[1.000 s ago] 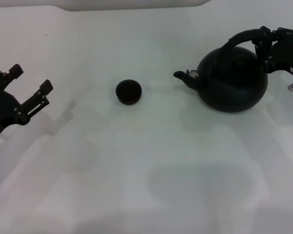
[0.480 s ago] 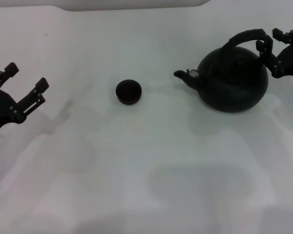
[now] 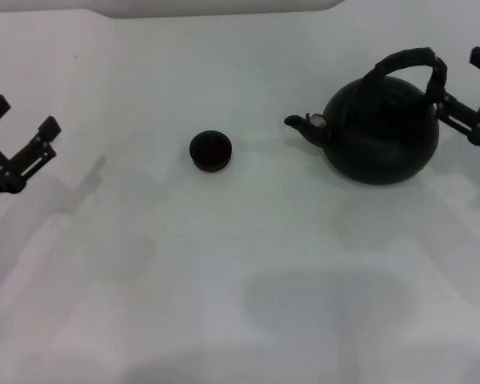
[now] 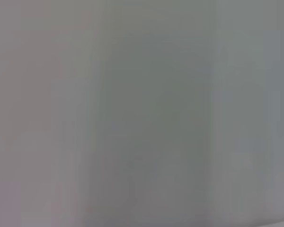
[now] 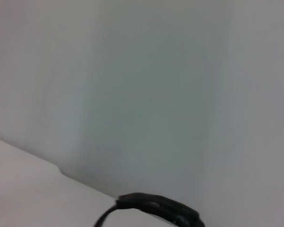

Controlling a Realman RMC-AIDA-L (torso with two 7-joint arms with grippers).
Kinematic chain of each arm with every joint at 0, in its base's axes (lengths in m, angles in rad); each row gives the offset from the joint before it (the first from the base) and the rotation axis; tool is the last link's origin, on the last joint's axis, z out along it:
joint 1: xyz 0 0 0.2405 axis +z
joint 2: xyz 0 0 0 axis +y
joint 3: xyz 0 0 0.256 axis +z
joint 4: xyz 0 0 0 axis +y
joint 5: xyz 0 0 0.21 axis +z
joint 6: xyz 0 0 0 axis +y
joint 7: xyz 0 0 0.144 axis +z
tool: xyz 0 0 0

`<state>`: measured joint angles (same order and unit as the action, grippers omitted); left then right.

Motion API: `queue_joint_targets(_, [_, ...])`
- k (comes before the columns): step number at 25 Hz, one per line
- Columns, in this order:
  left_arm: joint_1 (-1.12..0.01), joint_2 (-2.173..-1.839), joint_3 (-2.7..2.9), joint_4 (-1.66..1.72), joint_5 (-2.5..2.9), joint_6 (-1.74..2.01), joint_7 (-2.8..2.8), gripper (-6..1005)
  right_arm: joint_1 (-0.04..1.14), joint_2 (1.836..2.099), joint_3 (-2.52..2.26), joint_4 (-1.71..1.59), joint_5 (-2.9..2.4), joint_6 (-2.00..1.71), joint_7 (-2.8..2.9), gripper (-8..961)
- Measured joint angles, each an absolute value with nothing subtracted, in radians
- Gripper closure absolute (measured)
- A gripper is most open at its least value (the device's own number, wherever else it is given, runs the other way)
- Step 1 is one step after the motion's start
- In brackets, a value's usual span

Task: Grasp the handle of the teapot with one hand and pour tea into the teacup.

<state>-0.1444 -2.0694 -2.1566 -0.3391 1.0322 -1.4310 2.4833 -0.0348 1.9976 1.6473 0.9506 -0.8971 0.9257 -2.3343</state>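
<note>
Here the teapot (image 3: 382, 132) is seen standing upright on the white table (image 3: 240, 280), toward the right and far side of the head view, with its short spout (image 3: 298, 123) turned to the left toward the teacup (image 3: 210, 150). The handle (image 3: 406, 64) is arched over the pot's top, and nothing is closed around it. In the right wrist view only the top of the handle (image 5: 156, 207) is caught at the picture's edge, against the pale table and wall. The teacup is set on the table well apart from the pot, left of the spout and near the middle of the view, upright with its mouth up. The right gripper (image 3: 478, 88) is found at the right edge of the head view, just beside the handle's right end; its jaws are spread, one finger (image 3: 458, 112) being close to the handle, though contact cannot be made out, and the other sitting higher at the frame's edge. The left gripper (image 3: 22, 114) is held at the far left edge, well away from the cup and pot, with its jaws likewise spread and nothing between them. The left wrist view is filled by a plain grey surface only.
</note>
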Motion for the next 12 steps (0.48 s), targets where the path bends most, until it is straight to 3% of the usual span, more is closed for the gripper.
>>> queue_joint_targets(7, [-0.137,-2.069,-2.222,-0.338,1.03,-1.428,2.49,156,-0.028,2.007,1.857,0.747,-0.906,1.138,-2.397,179])
queue_joint_targets(12, [-0.125,-2.069,-2.3,-0.33,1.029,-1.428,2.481,156,0.047,2.011,2.038,0.472,-0.835,1.304,-2.558,124])
